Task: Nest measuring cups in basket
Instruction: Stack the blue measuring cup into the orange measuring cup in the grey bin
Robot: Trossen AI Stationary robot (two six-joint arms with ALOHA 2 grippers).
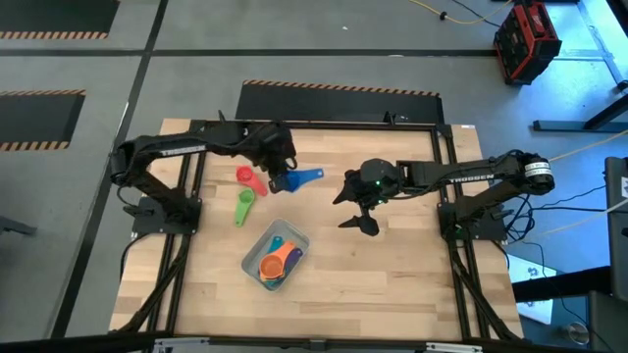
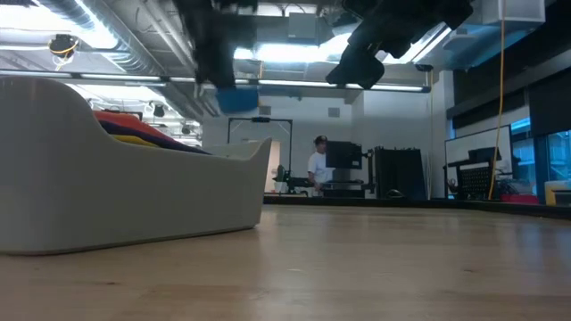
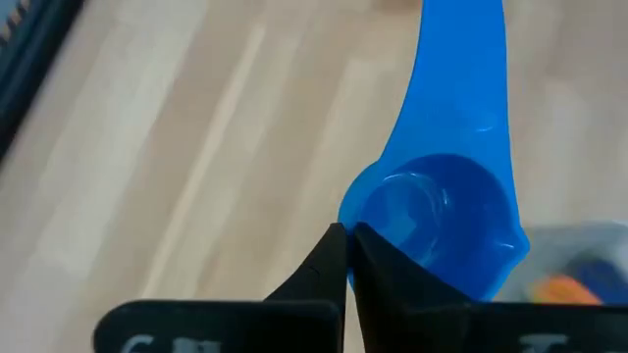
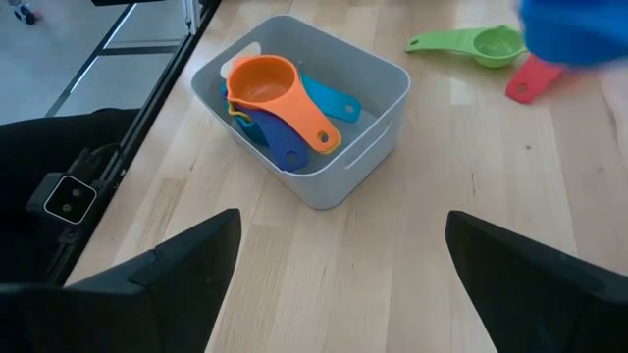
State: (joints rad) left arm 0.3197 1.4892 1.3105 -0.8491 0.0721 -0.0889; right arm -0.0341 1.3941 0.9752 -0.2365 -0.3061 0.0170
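Basket (image 2: 125, 192) sits nearest the low cam, toward table's front edge, w/ orange cup (image 4: 265, 83) atop others. My L gripper (image 3: 345, 257) pinches blue cup (image 3: 442, 211), lifted. R gripper (image 1: 358, 206) gapes mid-table.

Several measuring cups (image 1: 278, 263) lie nested in the basket (image 1: 253, 249); two cups (image 1: 245, 191) lie beyond it.
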